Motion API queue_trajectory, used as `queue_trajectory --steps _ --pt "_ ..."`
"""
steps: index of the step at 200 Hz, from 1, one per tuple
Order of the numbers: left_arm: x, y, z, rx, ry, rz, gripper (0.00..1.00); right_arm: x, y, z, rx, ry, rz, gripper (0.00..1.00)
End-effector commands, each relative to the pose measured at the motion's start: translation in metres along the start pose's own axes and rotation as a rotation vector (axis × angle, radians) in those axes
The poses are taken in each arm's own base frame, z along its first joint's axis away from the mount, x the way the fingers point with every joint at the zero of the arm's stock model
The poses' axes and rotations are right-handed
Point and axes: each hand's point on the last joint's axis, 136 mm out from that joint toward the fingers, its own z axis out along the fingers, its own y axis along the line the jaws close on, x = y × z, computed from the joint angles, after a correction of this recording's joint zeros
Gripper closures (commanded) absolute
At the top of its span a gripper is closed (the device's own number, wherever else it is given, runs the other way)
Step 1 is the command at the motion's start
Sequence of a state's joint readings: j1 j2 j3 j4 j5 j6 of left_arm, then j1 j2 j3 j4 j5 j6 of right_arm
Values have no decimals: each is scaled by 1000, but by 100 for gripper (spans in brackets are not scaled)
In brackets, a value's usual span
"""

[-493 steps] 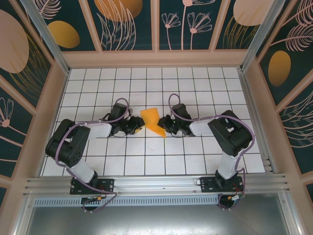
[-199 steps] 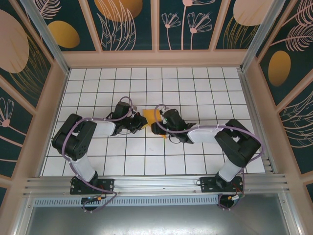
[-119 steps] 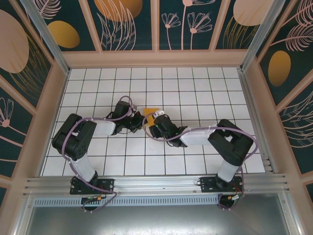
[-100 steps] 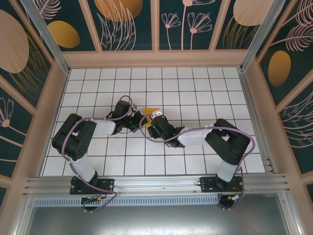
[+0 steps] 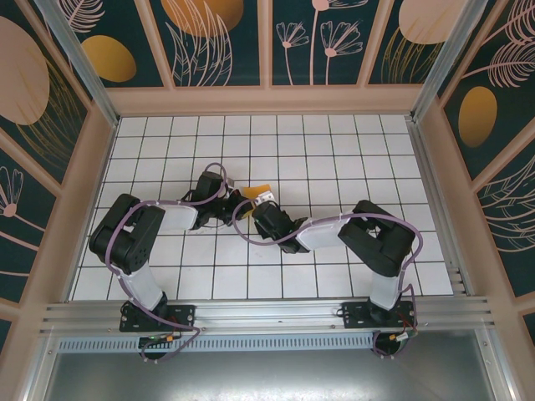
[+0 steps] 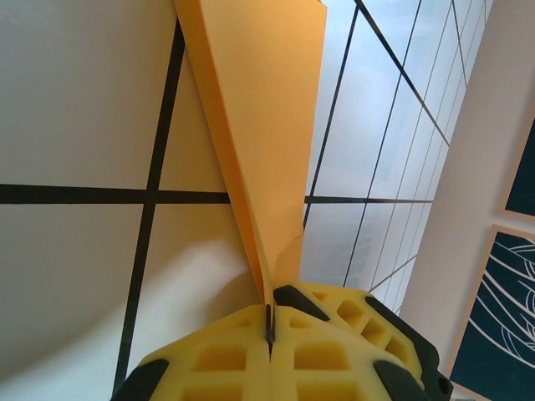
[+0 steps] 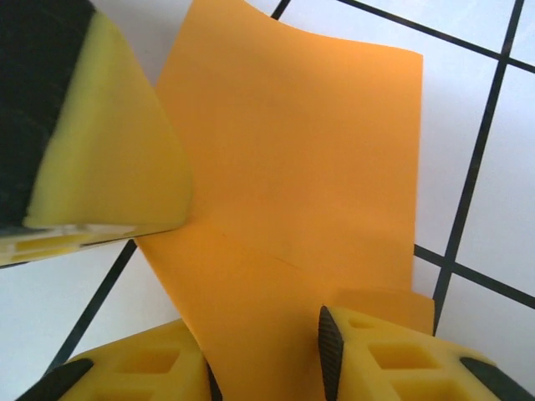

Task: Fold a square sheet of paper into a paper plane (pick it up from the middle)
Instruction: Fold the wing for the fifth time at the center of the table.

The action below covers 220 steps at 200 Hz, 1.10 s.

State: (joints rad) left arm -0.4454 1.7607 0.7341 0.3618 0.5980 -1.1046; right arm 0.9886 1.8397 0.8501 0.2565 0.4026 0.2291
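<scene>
At table (image 5: 334,134) centre, left pincer (image 6: 269,322) clamps paper plane (image 6: 267,125); right pincer (image 7: 263,355), apart, straddles it.

The folded paper (image 5: 262,190) is plain bright orange. The tabletop (image 5: 334,142) is white with a black grid. The walls (image 5: 238,58) are dark teal with dull-orange ovals and pale plant outlines. Both arms are black and white with purple cables (image 5: 211,170). The left gripper (image 6: 269,334) has yellow pads (image 6: 217,363).
</scene>
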Motion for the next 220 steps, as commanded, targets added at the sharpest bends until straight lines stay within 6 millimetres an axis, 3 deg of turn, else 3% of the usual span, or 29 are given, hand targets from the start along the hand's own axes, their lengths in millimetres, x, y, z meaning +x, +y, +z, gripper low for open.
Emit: queue_trajectory --steps 1,34,83,88,111,136,171,220 --pt "1 -14 -3 20 6 14 97 6 -5 5 45 19 -39 68" --pt "0 -15 -4 18 2 16 94 5 -5 5 42 21 -45 81" --pt "-13 -14 -9 -47 -35 50 71 0 0 -1 -37 13 -7 91" --pt "-17 -24 -17 -32 -55 66 67 -1 1 -2 -58 16 5 92" --pt "-34 -26 -34 -26 -103 54 54 -4 2 -4 -145 23 64 95" --pt "-48 -26 -51 -37 -155 54 47 -8 3 -7 -243 30 132 96" --pt "-50 -24 -58 -35 -182 58 44 -17 1 -12 -361 26 226 98" --pt "-35 -30 -55 57 -148 111 45 -30 -2 -21 -530 15 351 99"
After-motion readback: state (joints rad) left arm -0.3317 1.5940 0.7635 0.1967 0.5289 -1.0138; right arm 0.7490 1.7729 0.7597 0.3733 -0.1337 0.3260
